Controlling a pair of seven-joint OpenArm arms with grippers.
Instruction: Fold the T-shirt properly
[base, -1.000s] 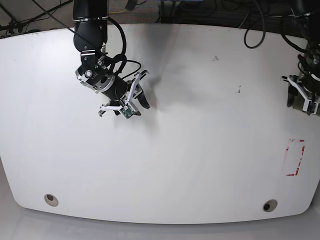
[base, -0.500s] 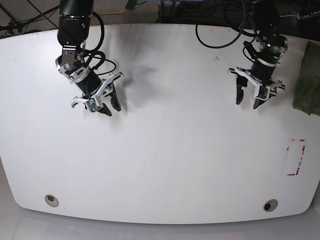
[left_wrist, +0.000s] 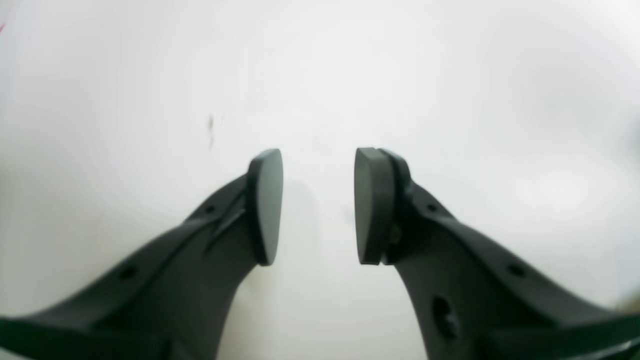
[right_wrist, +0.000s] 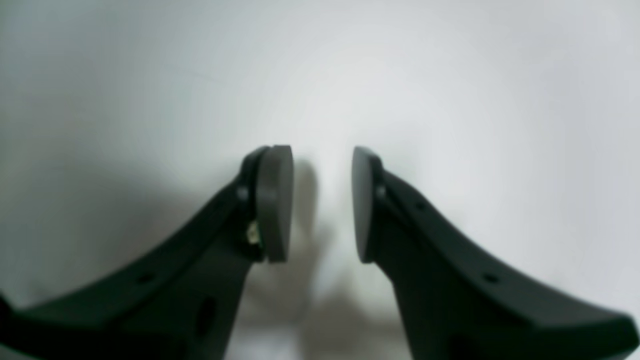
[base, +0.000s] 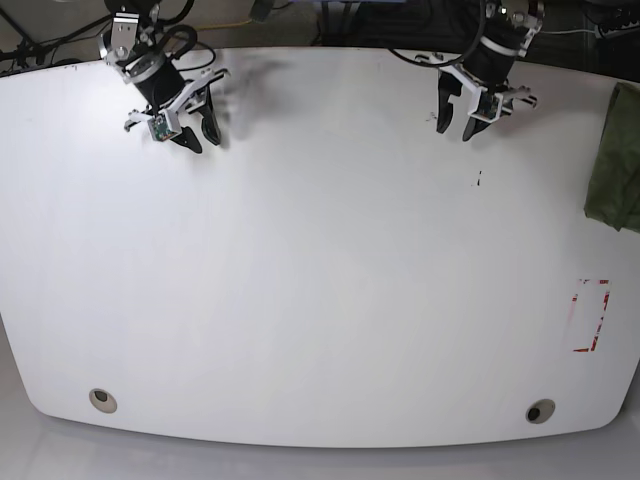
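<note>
Now my left gripper (base: 455, 122) and right gripper (base: 196, 134) hang open and empty, far from the T-shirt (base: 614, 165) on the table (base: 320, 300).

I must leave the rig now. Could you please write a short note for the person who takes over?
Left gripper: open, holding nothing, above the table's far edge.
Right gripper: open, holding nothing, near the far edge too.
T-shirt: bunched at the table's side edge nearest the left arm, partly out of view, untouched by either gripper.
Done: whether it is properly folded cannot be told.
Left: check the fold.
</note>
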